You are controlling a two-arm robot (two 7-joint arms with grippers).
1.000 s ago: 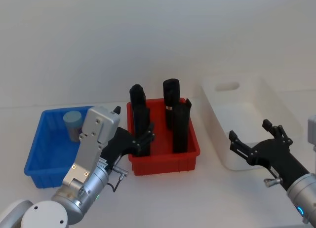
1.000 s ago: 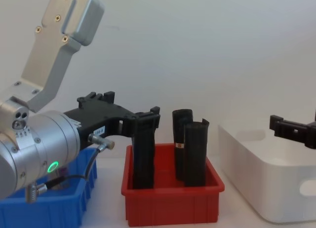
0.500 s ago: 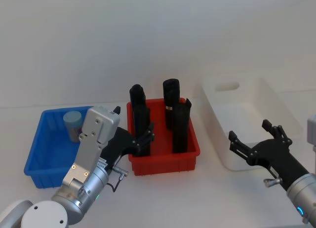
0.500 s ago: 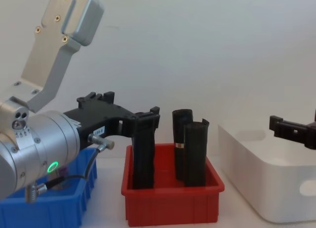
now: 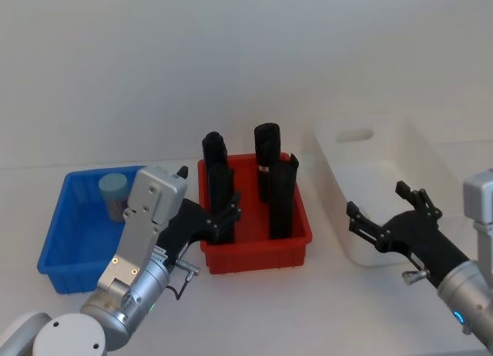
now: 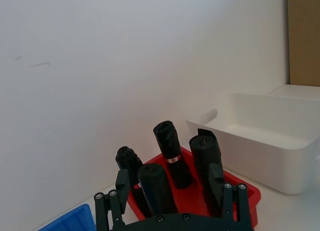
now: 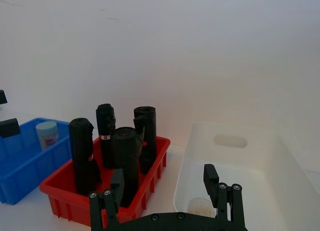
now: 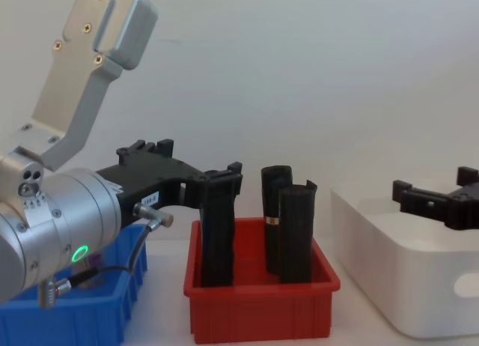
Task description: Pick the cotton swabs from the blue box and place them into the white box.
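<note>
1. Cotton swabs [image 5: 114, 193] and all three bins sit on the desk [image 5: 323, 310], a smooth, matt white surface.
2. At far right is the white box [image 5: 385, 129], a glossy plastic tub with rounded corners and an oval handle cutout. The right wrist view shows a pale, rounded thing on its floor, too faint to name.
3. The red bin [image 5: 254, 257] in the middle is rectangular plastic. It holds four upright black sleeves [image 5: 267, 152], dull and crinkled. The left wrist view shows a white band on one.
4. The blue box [image 5: 73, 277] is on the left; the chest view shows the vertical ribs on its side.
5. The left tool [image 6: 169, 183], black and angular, hangs by the red bin's near left corner. Its jaws are spread wide and hold nothing.
6. The right tool [image 5: 379, 200] hovers at the white box's near left edge, jaws also wide and empty.
7. The swab tub stands in the blue box's far corner. The head view shows its grey-blue cap and the right wrist view its pink-purple label.
</note>
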